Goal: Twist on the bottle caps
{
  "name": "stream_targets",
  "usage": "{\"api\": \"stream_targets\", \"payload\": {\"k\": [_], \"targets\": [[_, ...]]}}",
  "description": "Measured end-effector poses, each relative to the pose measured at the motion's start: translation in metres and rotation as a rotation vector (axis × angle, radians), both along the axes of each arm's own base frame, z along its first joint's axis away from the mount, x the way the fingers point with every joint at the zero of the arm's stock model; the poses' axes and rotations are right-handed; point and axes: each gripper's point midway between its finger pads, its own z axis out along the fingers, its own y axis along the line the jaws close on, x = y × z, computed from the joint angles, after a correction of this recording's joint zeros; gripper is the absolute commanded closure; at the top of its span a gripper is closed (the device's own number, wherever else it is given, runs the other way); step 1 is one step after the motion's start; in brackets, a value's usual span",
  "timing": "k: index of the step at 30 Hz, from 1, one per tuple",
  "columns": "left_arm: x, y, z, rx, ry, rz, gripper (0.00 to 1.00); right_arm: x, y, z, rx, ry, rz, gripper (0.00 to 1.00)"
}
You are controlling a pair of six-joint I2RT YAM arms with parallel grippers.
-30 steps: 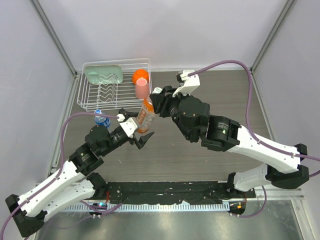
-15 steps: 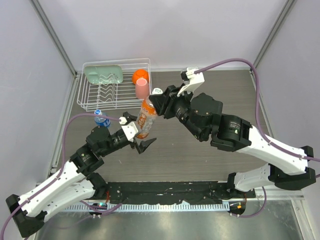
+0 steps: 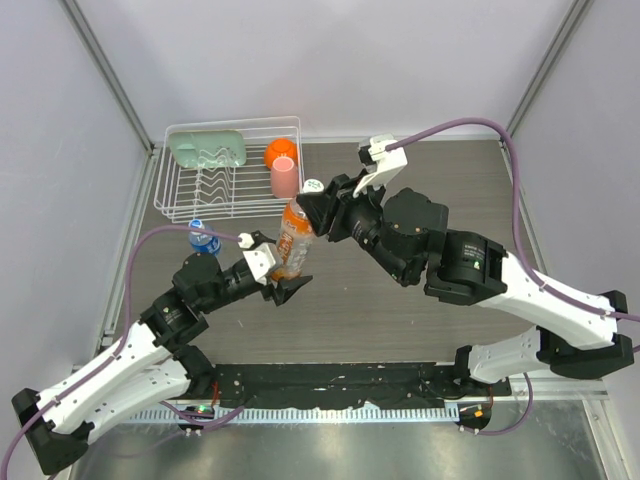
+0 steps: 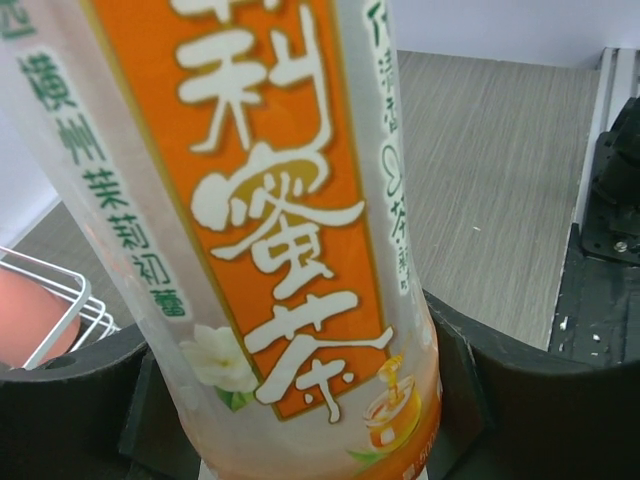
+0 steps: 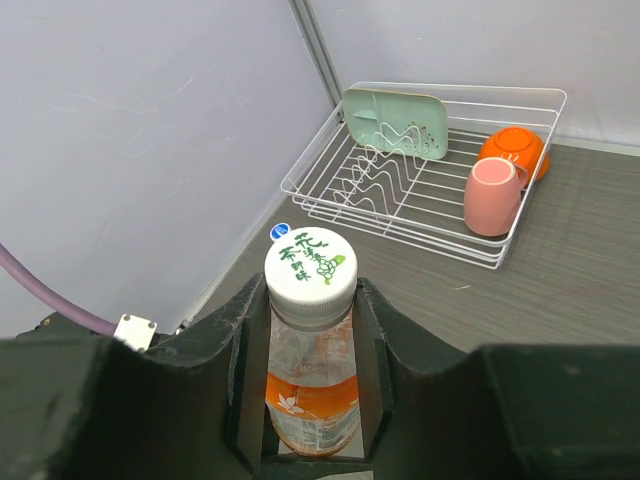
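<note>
— What's on the table (image 3: 350, 320)?
— A white wire rack (image 3: 200, 190) in the far left corner. A small blue-labelled bottle (image 3: 204, 240) stands upright just in front of it, near the left edge.

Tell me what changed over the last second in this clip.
The left fingers, spread wide beside the orange bottle before, have closed in around its lower part; a firm grip cannot be confirmed. The right arm shifted a little to the right. Unchanged: the right fingers hold the bottle's neck under its white cap; the blue bottle, rack and cups did not move.
</note>
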Motion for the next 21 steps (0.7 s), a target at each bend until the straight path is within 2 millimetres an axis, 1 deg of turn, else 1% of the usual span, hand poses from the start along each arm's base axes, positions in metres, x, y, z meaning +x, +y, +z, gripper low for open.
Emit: {"api": "stream_targets", "payload": {"k": [1,3,6,10,14,16,18,19,21], "targets": [[-0.001,-0.001,0.000,-0.004,0.007,-0.004,0.51,0.000,0.000,0.000,-0.002,-0.002,-0.003,0.99],[-0.003,-0.002,0.000,-0.012,0.021,-0.015,0.56,-0.002,0.000,0.000,-0.007,-0.008,-0.005,0.99],[-0.008,-0.004,0.001,-0.028,0.044,-0.034,0.62,-0.003,0.001,0.001,-0.010,-0.020,-0.004,0.99],[-0.016,-0.006,0.003,-0.055,0.085,-0.071,0.64,-0.005,0.003,0.002,-0.003,-0.035,0.000,0.99],[-0.028,-0.009,0.005,-0.076,0.118,-0.130,0.68,-0.011,-0.002,0.003,0.008,-0.046,0.018,0.99],[-0.035,-0.010,0.007,-0.087,0.134,-0.158,0.76,-0.015,-0.003,0.004,0.013,-0.049,0.038,0.98],[-0.040,-0.011,0.009,-0.098,0.147,-0.181,0.79,-0.019,-0.004,0.006,0.018,-0.055,0.062,0.92],[-0.042,-0.011,0.010,-0.104,0.152,-0.190,0.79,-0.021,-0.004,0.007,0.018,-0.058,0.073,0.83],[-0.045,-0.011,0.011,-0.112,0.158,-0.206,0.82,-0.025,-0.003,0.009,0.016,-0.067,0.101,0.74]]}}
